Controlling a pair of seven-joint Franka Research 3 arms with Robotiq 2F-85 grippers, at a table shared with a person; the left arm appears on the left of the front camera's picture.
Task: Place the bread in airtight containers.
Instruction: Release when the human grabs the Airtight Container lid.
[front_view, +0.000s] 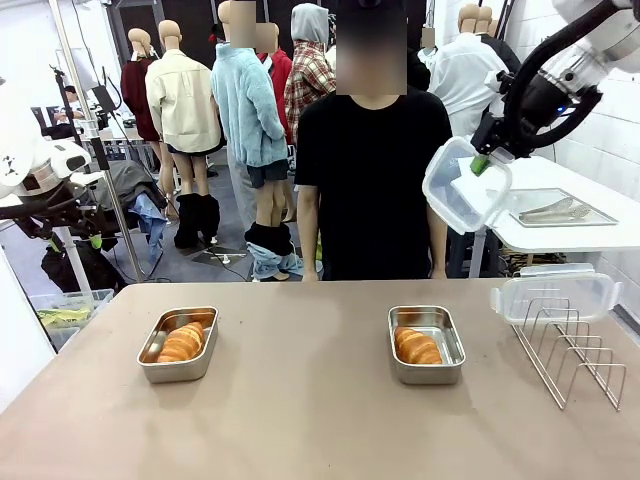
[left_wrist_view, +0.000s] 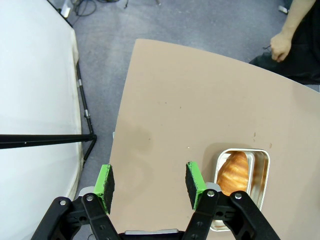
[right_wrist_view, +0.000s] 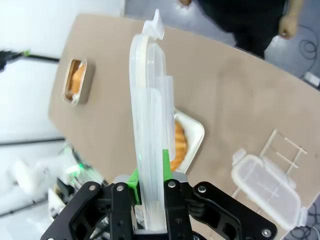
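The lid (front_view: 465, 190) is pinched at only 1 thin edge by the right fingers (front_view: 481, 165), which are pressed together on it, high above the far right part of the tabletop (front_view: 300, 420). With so narrow a hold, the lid could swing or slip out on the way down and fall on the right tin (front_view: 428, 375).

In the right wrist view the lid is seen edge-on, with its long axis running along the fingers, toward the tabletop. It must be turned flat before it can be pressed on. If it is lowered while tilted, 1 corner would probably catch the rim, and the tin could be pushed along the tabletop. The long axis of each tin runs from the robot's side toward the person (front_view: 370, 180), so the lid must be lined up with that.

The bread is already in the 2 tins. The right roll (front_view: 417, 347) lies a little diagonally, from far left to near right. The left roll (front_view: 183, 343), in the left tin (front_view: 175, 372), lies from near left to far right. Whether either rises above its rim cannot be told; if so, a lid may not snap shut.

The left fingers (left_wrist_view: 194, 182) are spread and empty, near the left tin. A 2nd lid (front_view: 555, 295) rests on the wire rack (front_view: 575, 360) and could be knocked by the right arm.
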